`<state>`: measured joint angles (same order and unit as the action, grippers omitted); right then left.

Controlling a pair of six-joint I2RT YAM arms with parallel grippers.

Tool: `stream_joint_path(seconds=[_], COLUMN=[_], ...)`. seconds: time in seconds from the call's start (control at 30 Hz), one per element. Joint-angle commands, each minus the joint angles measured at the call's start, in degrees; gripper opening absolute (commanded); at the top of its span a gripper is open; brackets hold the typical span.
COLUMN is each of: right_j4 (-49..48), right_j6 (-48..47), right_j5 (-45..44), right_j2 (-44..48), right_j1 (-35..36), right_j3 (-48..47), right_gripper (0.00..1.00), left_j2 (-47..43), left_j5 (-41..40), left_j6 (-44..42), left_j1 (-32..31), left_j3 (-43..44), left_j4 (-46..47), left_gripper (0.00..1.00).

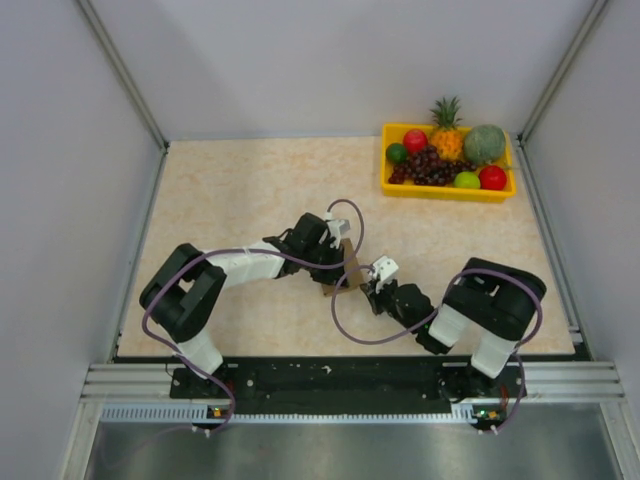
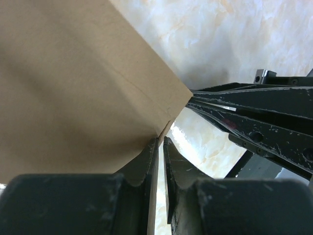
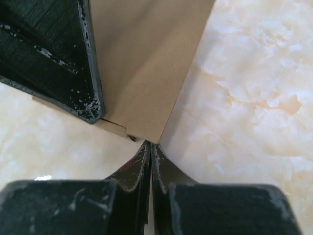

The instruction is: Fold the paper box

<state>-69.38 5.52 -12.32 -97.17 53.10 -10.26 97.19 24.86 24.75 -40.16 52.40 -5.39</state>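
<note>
1. The pale marbled tabletop [image 1: 230, 190] fills my overhead view, with grey walls around it.
2. The left arm [image 1: 190, 290] reaches in from 8 o'clock and the right arm [image 1: 490, 300] from 4 o'clock. Their wrists meet near the middle of the table.
3. A yellow plastic tray [image 1: 445, 192] heaped with fruit [image 1: 440, 160] sits at 1 o'clock, well apart from both arms.
4. The paper box [image 1: 345, 272], plain brown cardboard, stands tilted on edge near the table's centre, between the two wrists. It fills the upper left of my left wrist view [image 2: 73, 88] and the upper middle of my right one [image 3: 146, 58].
5. The left gripper [image 2: 160, 147] pinches the cardboard's lower edge, and the sheet runs down into the narrow slot between its fingers.
6. The right gripper [image 3: 150, 147] has its fingers pressed together, tips right at a corner of the cardboard. I cannot tell whether any cardboard is caught between them.
</note>
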Motion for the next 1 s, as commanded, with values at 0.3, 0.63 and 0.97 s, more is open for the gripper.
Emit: stream_joint_path(seconds=[0.3,0.63,0.97], right_j4=[-18.7,24.4,52.3], right_j6=[4.7,14.8,35.5], right_j5=[6.2,5.7,17.2], right_j2=[0.4,25.5,31.0], right_j1=[-1.4,-2.6,-10.6], right_j3=[5.3,0.2,-12.0], right_gripper=[0.00,0.20,0.24], left_j2=[-0.2,-1.6,-11.0], left_j5=[0.0,1.1,1.7], left_j6=[-0.5,-0.7,1.4], left_j1=[-0.3,1.2,3.4], left_j3=[-0.5,2.3,3.8], left_j4=[-3.5,-5.2,-7.7], left_gripper=[0.20,0.25,0.53])
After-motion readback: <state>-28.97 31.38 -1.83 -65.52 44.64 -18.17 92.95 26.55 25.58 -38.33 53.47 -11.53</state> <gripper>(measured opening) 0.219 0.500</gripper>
